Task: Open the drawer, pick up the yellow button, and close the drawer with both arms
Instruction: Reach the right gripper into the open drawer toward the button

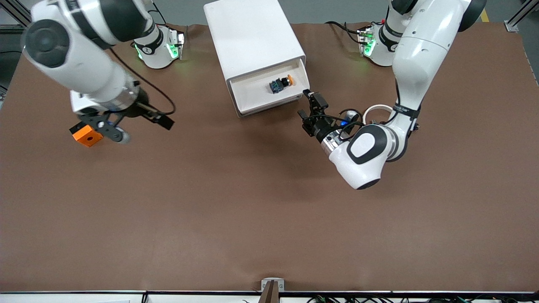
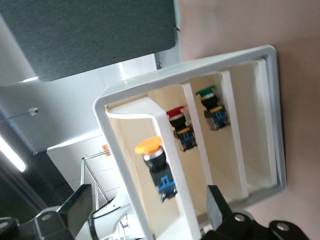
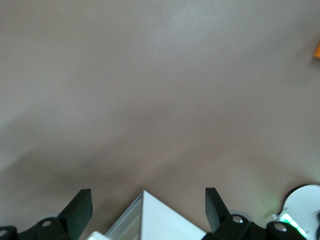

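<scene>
Over at ten o'clock from the table's middle, the right gripper (image 1: 110, 126) hangs well to the right of the orange block (image 1: 87, 135), jaws spread and holding nothing; that arm is moving toward the cabinet. At twelve o'clock stands the white cabinet (image 1: 252, 33), its drawer (image 1: 252, 107) pulled out, and there's the button (image 1: 281, 84) lying on its side in the tray, up toward the tray's two o'clock corner. Just beside the drawer's corner, at about one o'clock from the middle, sits the left gripper (image 1: 305, 103), fingers released wide, nothing between them. So the pick is on, I'd say. To do it well: lift clear of the drawer rim, come down straight over the yellow-orange cap, and close across the black body. Mind that the left wrist view shows a red-capped button (image 2: 180, 130) and a green-capped button (image 2: 212, 107) in neighbouring compartments; take the yellow one.
</scene>
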`<act>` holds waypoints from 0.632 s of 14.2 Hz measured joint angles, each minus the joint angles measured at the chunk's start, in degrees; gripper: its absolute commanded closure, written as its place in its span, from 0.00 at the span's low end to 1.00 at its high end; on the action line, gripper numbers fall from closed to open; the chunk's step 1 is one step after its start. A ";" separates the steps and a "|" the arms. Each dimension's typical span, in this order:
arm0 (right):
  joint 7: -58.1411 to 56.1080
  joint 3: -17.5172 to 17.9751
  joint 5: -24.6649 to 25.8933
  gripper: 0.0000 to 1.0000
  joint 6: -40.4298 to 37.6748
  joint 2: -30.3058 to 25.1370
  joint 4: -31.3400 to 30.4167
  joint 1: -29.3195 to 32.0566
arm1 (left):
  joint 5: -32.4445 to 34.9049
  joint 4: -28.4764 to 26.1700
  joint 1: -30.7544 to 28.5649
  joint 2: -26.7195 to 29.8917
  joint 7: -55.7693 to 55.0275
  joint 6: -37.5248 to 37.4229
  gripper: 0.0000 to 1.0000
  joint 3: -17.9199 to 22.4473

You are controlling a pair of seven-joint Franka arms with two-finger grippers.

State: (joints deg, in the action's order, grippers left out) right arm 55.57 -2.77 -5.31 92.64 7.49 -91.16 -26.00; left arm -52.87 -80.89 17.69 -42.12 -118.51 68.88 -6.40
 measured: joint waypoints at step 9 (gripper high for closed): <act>26.18 0.05 -0.04 0.00 6.14 5.88 0.01 -14.77 | 16.93 4.46 -2.52 0.10 45.49 3.59 0.00 1.04</act>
State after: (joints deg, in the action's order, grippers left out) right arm 81.75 -2.73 -5.35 98.78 13.38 -91.15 -40.78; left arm -35.94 -76.43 15.17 -42.02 -73.02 72.48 -5.36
